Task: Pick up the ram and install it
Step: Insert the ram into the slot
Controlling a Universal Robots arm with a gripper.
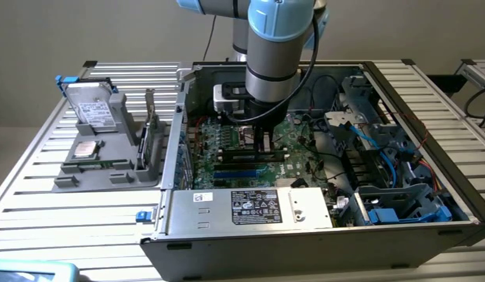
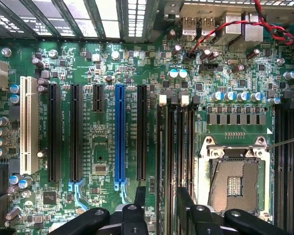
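Firstly, parts tray [image 1: 70, 181]: set at the exterior view's left, outside the case [image 1: 305, 247].
Gripper [image 2: 161, 192]: held low over the motherboard's [image 2: 103, 147] memory slots [image 2: 184, 147]; fingers [image 2: 139, 200] parted, nothing clasped.
Ram [image 2: 162, 147]: judged to be stood edge-on in the slot between the fingers, hard to tell from the slot.
Step in hand: release of the seated stick, it is judged.
Care called for: fingers kept clear of the latches [image 2: 162, 100] and socket [image 2: 233, 181].

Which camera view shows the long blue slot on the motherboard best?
The wrist view. It looks straight down on the blue slot, so its full length and its contact groove show. The exterior view gives the blue slot as a thin blue strip, seen from a slant.
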